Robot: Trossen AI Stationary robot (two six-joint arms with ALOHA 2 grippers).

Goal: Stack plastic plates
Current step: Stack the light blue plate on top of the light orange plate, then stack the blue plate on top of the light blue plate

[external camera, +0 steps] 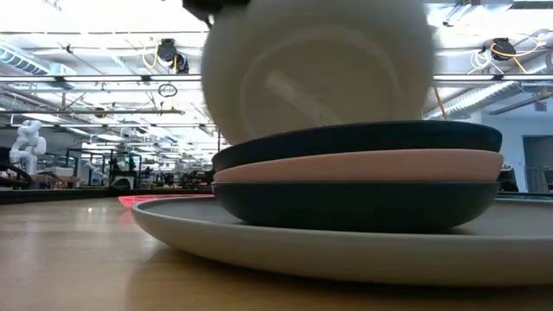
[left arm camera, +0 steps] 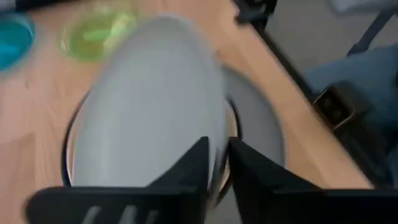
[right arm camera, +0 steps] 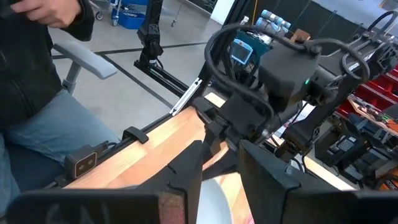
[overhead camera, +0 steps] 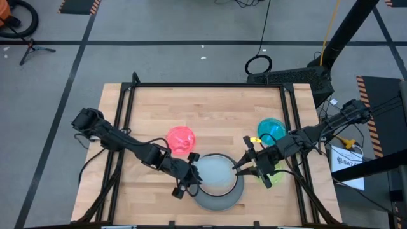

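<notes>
A large grey plate (overhead camera: 219, 198) lies near the table's near edge. On it sit a dark plate (external camera: 354, 206), a pink one (external camera: 359, 164) and a dark teal one (external camera: 363, 138). My left gripper (overhead camera: 189, 180) is shut on a pale plate (overhead camera: 217, 173) that stands tilted over this stack (external camera: 320, 69). My right gripper (overhead camera: 245, 166) is part open well above that plate's right side, clear of it. The magenta plate (overhead camera: 181, 139), the teal plate (overhead camera: 271, 128) and the green plate (overhead camera: 272, 168) lie flat on the wood. My left gripper pinches the pale plate's rim (left arm camera: 219, 134) between its two fingers, coming slanting from the table's left. The plate is tilted, its held side raised. Its lower edge is hidden behind the dark teal plate in the low view, so I cannot tell whether it rests on the stack.
The green plate lies partly under my right arm. A seated person (right arm camera: 37, 93) in a dark jacket and jeans shows beyond the table edge. Black rails (overhead camera: 127, 102) frame the table top. Bare wood (overhead camera: 210, 108) covers the far half.
</notes>
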